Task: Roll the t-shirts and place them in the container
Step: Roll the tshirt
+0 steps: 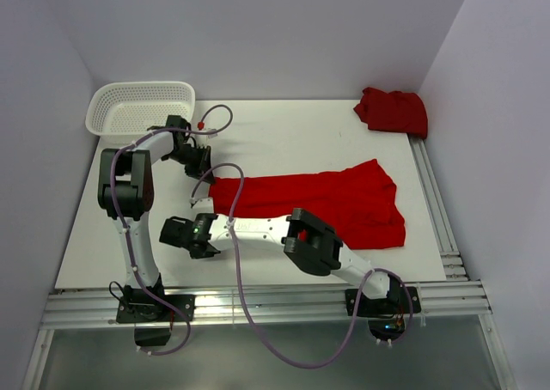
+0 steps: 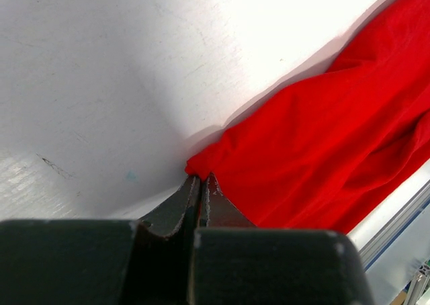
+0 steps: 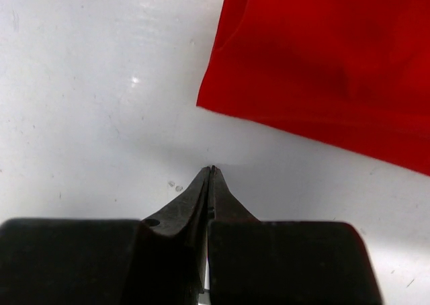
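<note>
One red t-shirt lies spread in a long band across the middle of the table. My left gripper is at its far left corner. In the left wrist view this gripper is shut with the corner of the t-shirt pinched at its tips. My right gripper is by the near left corner. In the right wrist view it is shut on nothing, its tips on bare table a little short of the t-shirt's edge. A second red t-shirt lies crumpled at the back right.
A white mesh basket stands at the back left corner, just behind the left arm. Metal rails run along the right and near edges of the white table. Walls close in on the left, back and right.
</note>
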Action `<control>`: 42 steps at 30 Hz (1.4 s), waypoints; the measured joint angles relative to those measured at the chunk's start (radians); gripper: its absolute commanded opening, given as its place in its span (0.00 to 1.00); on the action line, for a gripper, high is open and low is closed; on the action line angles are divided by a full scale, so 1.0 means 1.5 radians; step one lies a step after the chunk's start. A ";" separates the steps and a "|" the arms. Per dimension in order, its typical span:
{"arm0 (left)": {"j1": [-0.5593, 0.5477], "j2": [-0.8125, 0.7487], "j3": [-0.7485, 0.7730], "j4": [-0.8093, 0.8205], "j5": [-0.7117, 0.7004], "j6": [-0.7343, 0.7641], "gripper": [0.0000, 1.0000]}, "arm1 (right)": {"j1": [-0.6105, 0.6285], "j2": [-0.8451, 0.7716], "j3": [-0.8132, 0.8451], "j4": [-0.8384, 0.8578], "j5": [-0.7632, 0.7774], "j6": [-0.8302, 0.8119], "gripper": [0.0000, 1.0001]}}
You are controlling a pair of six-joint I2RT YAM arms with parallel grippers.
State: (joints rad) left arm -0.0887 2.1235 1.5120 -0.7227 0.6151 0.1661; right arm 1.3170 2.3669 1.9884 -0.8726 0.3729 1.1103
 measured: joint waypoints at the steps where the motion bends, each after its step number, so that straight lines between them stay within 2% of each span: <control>1: 0.000 0.000 0.000 0.000 0.000 0.000 0.00 | 0.002 -0.002 -0.003 0.000 0.000 0.003 0.00; 2: 0.000 0.000 0.000 0.000 -0.001 0.000 0.00 | 0.003 -0.003 -0.004 0.000 0.000 0.006 0.00; 5: 0.000 -0.001 -0.001 0.001 -0.001 0.000 0.00 | 0.004 -0.003 -0.004 -0.001 0.002 0.011 0.13; 6: 0.000 -0.002 -0.002 0.002 -0.001 0.000 0.00 | 0.004 -0.004 -0.004 -0.001 0.004 0.010 0.21; 9: 0.000 -0.003 -0.002 0.002 -0.004 0.001 0.00 | 0.002 -0.004 -0.002 -0.005 0.012 0.006 0.35; 25: -0.001 -0.003 -0.002 0.001 -0.005 0.001 0.00 | -0.065 -0.004 0.032 -0.002 0.051 -0.043 0.37; 42: -0.001 -0.003 -0.002 0.000 -0.005 0.003 0.00 | -0.066 0.004 0.043 0.026 0.033 -0.057 0.38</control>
State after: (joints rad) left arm -0.0895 2.1197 1.5089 -0.7223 0.6071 0.1707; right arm 1.2175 2.3726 2.0533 -0.8330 0.4221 1.0241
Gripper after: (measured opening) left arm 0.035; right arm 0.383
